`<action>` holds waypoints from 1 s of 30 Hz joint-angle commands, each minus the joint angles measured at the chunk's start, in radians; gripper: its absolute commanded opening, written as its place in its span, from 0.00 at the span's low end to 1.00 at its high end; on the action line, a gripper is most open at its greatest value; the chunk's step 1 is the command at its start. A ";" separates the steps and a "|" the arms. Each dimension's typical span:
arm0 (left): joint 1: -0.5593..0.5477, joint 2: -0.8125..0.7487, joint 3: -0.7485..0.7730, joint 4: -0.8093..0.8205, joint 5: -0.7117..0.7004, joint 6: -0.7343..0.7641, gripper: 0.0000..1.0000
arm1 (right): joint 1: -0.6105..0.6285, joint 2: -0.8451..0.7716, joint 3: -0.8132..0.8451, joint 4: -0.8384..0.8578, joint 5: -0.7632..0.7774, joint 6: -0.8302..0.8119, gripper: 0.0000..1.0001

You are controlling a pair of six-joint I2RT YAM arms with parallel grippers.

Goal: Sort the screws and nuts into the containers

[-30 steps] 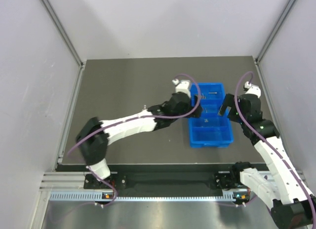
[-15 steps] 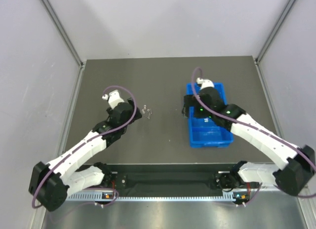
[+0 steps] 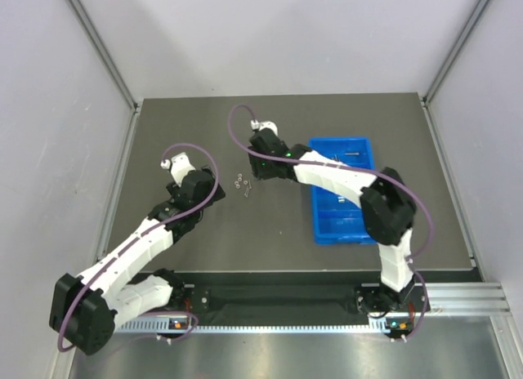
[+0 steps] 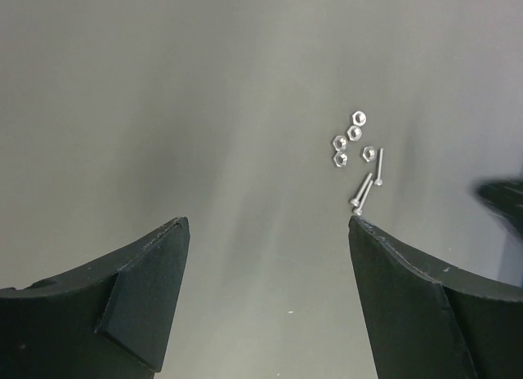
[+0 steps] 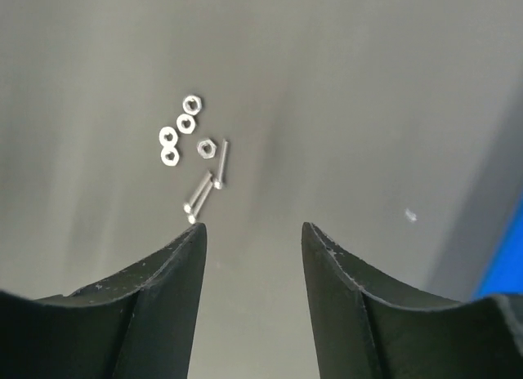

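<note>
While the nuts (image 4: 351, 142) and the screws (image 4: 365, 185) lie clustered on the table (image 3: 180, 134), well left of the blue tray (image 3: 343, 232), the right gripper (image 5: 253, 228) hovers between tray and cluster, jaws parted and empty, and the left gripper (image 4: 268, 224), spread wide and holding nothing, sits farther from the tray, beyond the cluster.
</note>
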 commanded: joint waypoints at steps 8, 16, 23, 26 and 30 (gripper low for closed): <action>0.028 -0.018 -0.002 0.027 0.055 0.040 0.84 | 0.053 0.241 0.251 -0.051 0.011 -0.032 0.48; 0.032 -0.070 0.056 -0.040 0.030 -0.010 0.84 | 0.053 0.306 0.274 -0.060 0.025 -0.046 0.42; 0.034 -0.032 0.269 -0.211 -0.097 -0.018 0.90 | 0.055 0.341 0.283 -0.052 0.039 -0.060 0.39; 0.043 -0.018 0.311 -0.211 -0.121 0.016 0.91 | 0.056 0.346 0.291 -0.055 0.036 -0.061 0.39; 0.061 -0.004 0.365 -0.208 -0.123 0.033 0.91 | 0.059 0.359 0.296 -0.052 0.037 -0.063 0.39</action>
